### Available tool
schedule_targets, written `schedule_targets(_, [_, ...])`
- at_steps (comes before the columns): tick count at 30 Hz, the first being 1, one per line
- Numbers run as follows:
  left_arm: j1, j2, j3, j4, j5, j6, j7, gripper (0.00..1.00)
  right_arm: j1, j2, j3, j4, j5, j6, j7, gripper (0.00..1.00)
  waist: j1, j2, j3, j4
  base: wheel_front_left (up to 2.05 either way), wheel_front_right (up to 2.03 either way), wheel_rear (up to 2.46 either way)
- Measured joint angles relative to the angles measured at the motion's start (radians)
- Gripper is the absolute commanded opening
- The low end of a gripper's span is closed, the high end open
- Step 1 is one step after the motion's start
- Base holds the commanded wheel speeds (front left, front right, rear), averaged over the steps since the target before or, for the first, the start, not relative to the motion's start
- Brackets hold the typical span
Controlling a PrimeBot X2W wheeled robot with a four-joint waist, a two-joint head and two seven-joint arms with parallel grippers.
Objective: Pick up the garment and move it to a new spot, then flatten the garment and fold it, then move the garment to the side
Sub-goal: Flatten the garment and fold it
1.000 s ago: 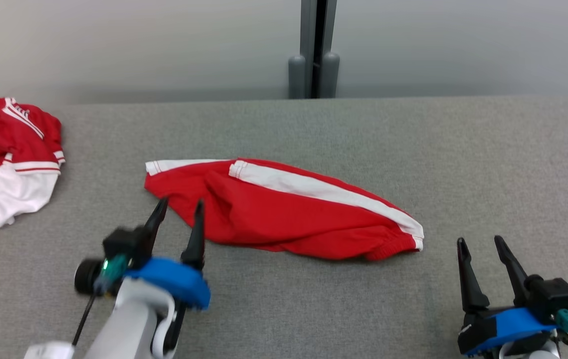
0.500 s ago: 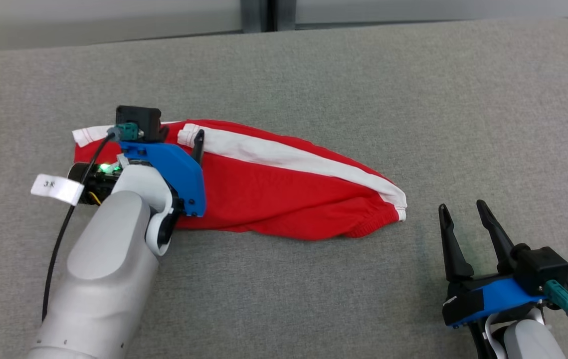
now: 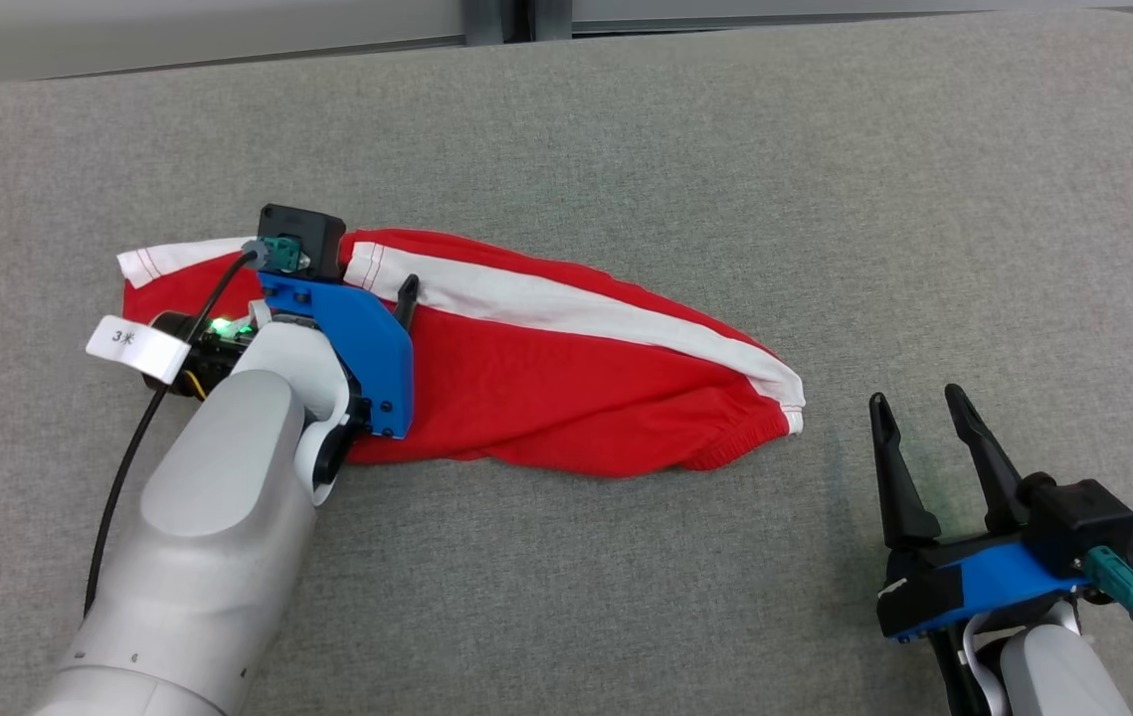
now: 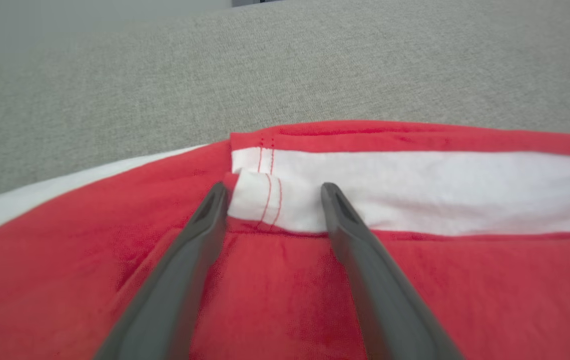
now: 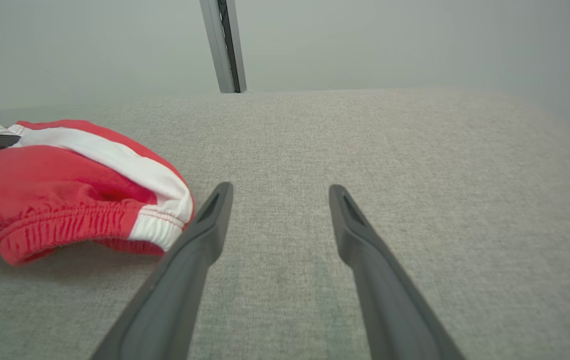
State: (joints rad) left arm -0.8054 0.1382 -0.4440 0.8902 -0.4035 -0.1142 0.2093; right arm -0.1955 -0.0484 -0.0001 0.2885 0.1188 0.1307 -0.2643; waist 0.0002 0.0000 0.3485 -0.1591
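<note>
A second ago my left pincer (image 4: 274,194) hung short of the garment (image 3: 566,388). Now it stands wide open and empty over the red cloth's left end, straddling the white stripe (image 4: 415,190), mid-frame on the desk (image 3: 626,119). I judge the pick-up grasp comes next. My right pincer (image 3: 916,400) waits lower right, open, empty.

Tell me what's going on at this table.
A robot is working on red shorts that lie bunched on the grey table. Its left gripper is open at the shorts' left end, with a finger on either side of the end of the white stripe, and it has not closed on it. The right gripper is open beside the shorts' right end and holds nothing.
</note>
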Motion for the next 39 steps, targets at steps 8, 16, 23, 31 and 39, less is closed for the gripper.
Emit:
schedule_targets(8, [-0.024, -0.004, -0.041, 0.007, -0.007, -0.01, -0.005, 1.0, -0.001, 0.0, 0.004, -0.001, 0.006, 0.0, 0.0, 1.0, -0.0001, 0.0, 0.001, -0.011, 0.0, 0.0, 0.0])
schedule_targets(16, [-0.038, -0.002, -0.046, 0.033, -0.028, -0.009, -0.011, 0.36, -0.001, 0.0, 0.017, -0.002, 0.014, 0.0, 0.0, 1.0, -0.0002, 0.0, 0.0, -0.019, 0.0, 0.0, 0.0])
schedule_targets(23, [-0.039, -0.009, -0.044, 0.072, -0.036, 0.002, -0.072, 0.0, 0.001, 0.0, 0.051, -0.003, 0.027, 0.0, 0.0, 1.0, -0.0001, 0.0, -0.004, -0.023, 0.0, 0.0, 0.0])
schedule_targets(31, [0.005, -0.003, 0.007, 0.046, -0.093, 0.0, -0.208, 0.0, 0.044, 0.0, 0.139, 0.033, 0.19, 0.0, 0.0, 1.0, -0.0003, 0.0, -0.024, -0.007, 0.0, 0.0, 0.0])
schedule_targets(39, [0.098, 0.013, 0.006, -0.074, -0.111, -0.002, -0.278, 0.0, 0.029, 0.0, 0.23, 0.034, 0.311, 0.0, 0.0, 1.0, -0.0003, 0.0, -0.028, 0.016, 0.0, 0.0, 0.0])
